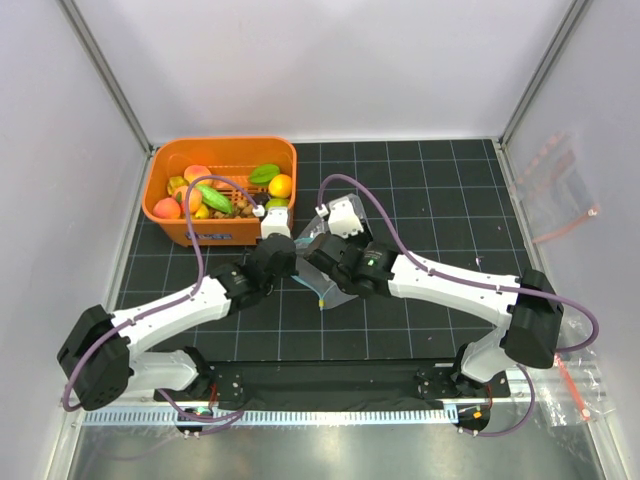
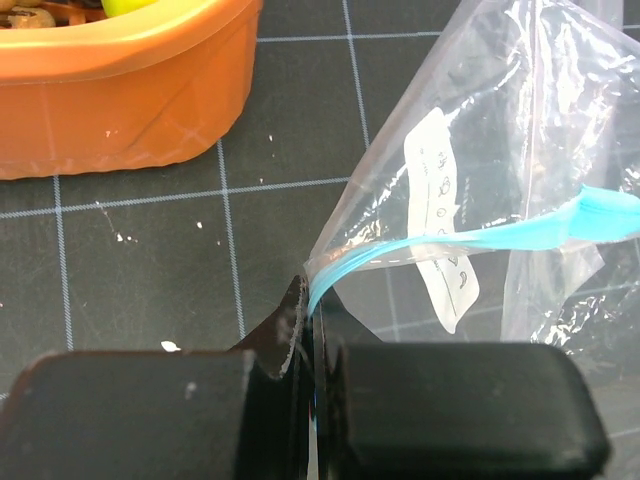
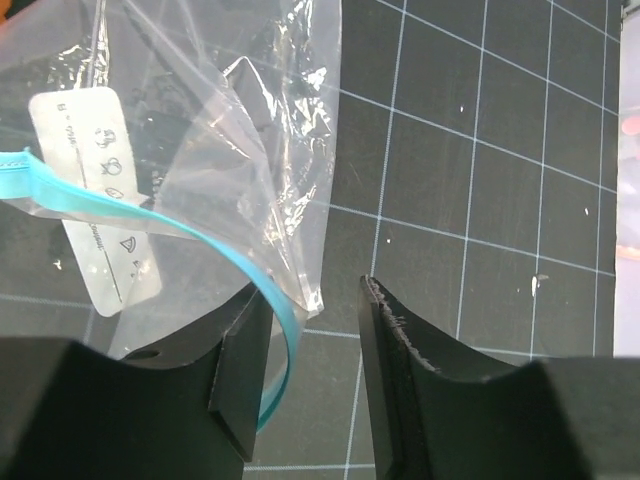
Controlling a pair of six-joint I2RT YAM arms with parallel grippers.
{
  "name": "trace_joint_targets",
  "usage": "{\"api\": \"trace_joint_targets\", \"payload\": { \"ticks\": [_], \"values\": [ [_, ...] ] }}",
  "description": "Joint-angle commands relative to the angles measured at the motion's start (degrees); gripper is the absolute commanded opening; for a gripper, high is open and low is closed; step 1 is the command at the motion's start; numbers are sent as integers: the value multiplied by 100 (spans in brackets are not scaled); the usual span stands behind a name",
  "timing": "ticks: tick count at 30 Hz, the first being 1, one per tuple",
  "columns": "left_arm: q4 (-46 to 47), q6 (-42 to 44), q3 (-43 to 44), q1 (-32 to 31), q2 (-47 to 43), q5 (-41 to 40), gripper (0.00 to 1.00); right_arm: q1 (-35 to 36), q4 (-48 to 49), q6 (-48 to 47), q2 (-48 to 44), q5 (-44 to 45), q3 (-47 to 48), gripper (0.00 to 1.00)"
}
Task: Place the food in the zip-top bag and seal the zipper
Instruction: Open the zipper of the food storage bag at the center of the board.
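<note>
Near centre, zip-top bag, zipper strung crosswise (pinched by left end effector)

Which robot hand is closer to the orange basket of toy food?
Left. The left gripper sits beside the near right corner of the orange slotted plastic basket, jaws pinching the teal zipper strip. The right gripper is farther right, at the clear plastic bag.

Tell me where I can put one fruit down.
Bare mat right of the orange basket, behind the right arm; a smaller patch between it and the left arm. Crowded: the middle, with zip-top bag, left fingers, right fingers.
</note>
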Motion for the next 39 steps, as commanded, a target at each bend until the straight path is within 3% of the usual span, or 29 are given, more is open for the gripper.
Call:
{"api": "trace_joint_targets", "payload": {
  "ticks": [1, 3, 5, 8, 10, 14, 15, 19, 25, 27, 28, 29, 32, 39],
  "values": [
    [45, -89, 94, 52, 40, -247, 0, -10, -210, 164, -111, 234, 230, 47],
    [36, -98, 94, 52, 32, -273, 0, -10, -210, 146, -129, 164, 221, 46],
    [27, -116, 85, 52, 14, -282, 0, -10, -201, 137, -129, 68, 212, 37],
    [36, -125, 77, 61, -12, -265, 0, -18, -114, 111, -129, -82, 195, 12],
    [62, -81, 77, 52, -4, -125, 0, -18, -105, 76, -181, -109, 195, 1],
    [220, 69, 129, 52, 180, 262, 0, 8, -472, -39, -138, 557, 405, 1],
    [238, 104, 190, 52, 294, 350, 0, 25, -648, 14, -94, 1125, 501, 1],
    [422, 174, 252, 52, 549, 867, 0, 183, -2086, 942, 589, 2069, 1238, 1],
    [511, 201, 287, 52, 629, 1097, 0, 210, -2232, 1087, 873, 2054, 1347, 1],
    [493, 236, 279, 52, 524, 1220, 9, 210, -2022, 860, 698, 1914, 1224, 1],
    [484, 262, 270, 52, 480, 1273, 16, 201, -1646, 728, 584, 1808, 1023, 1],
    [484, 288, 235, 52, 367, 1326, 31, 184, -1425, 604, 357, 1511, 908, 1],
    [546, 324, 104, 52, 68, 1361, 47, 8, -528, -2, -31, 652, 416, 1],
    [634, 473, -125, 44, -722, 1493, 75, -440, 168, -197, -621, -292, -60, 1]
  ]
}}
